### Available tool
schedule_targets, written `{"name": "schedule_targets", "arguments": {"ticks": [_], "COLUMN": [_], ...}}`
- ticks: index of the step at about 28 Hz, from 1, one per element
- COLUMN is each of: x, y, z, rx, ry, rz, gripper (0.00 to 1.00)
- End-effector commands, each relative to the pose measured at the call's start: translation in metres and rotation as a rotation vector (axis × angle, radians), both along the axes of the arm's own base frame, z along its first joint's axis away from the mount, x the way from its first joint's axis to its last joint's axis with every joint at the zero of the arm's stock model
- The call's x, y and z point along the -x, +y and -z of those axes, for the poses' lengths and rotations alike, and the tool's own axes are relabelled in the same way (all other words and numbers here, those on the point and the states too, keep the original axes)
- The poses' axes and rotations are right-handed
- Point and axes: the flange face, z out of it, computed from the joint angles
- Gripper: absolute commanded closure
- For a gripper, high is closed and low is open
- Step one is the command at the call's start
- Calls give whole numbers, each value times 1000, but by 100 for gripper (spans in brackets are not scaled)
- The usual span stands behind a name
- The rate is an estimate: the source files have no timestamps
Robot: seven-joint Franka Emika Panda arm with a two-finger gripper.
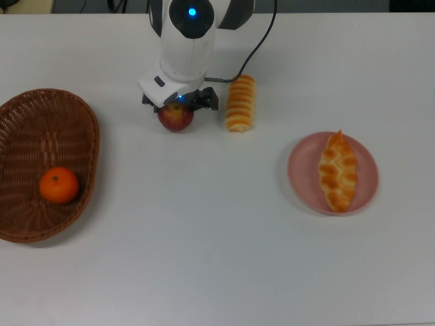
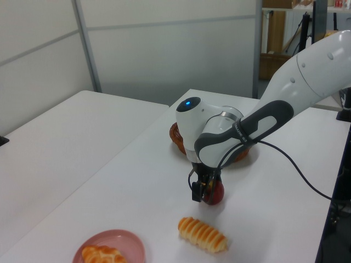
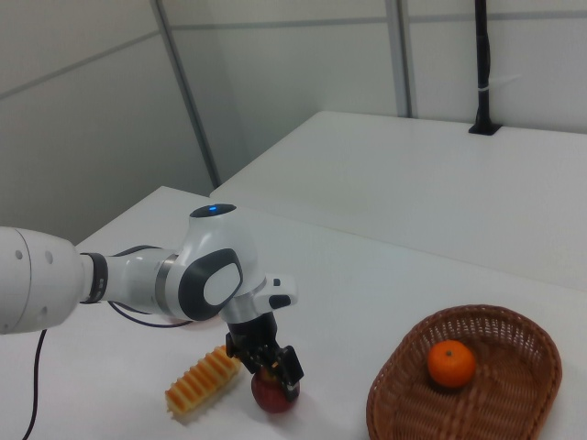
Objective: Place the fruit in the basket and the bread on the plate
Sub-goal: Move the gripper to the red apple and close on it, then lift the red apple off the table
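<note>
Hiding the upper edge of the apple (image 1: pixel 175 118) in the top view, my wrist leaves the rest showing, and in the left view my arm covers much of the basket (image 2: pixel 176 133). My gripper (image 3: pixel 272 368) straddles the apple with open fingers, just beside the ridged roll (image 1: pixel 240 102) on the table (image 1: pixel 204 224). Open white surface lies between me and the basket, where the mandarin (image 1: pixel 59 185) sits; the braided pastry (image 1: pixel 338 170) lies on the pink plate (image 1: pixel 299 176).
</note>
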Motion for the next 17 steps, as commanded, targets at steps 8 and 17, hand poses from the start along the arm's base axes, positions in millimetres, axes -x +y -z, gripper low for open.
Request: {"name": "schedule_targets", "arguments": {"ticks": [8,17], "x": [-1,-3], "y": [-14,-23], "z": [13,6], "rx": [16,8], "ry": [-9,-16], "rz": [7,22], "gripper": [40,84]}}
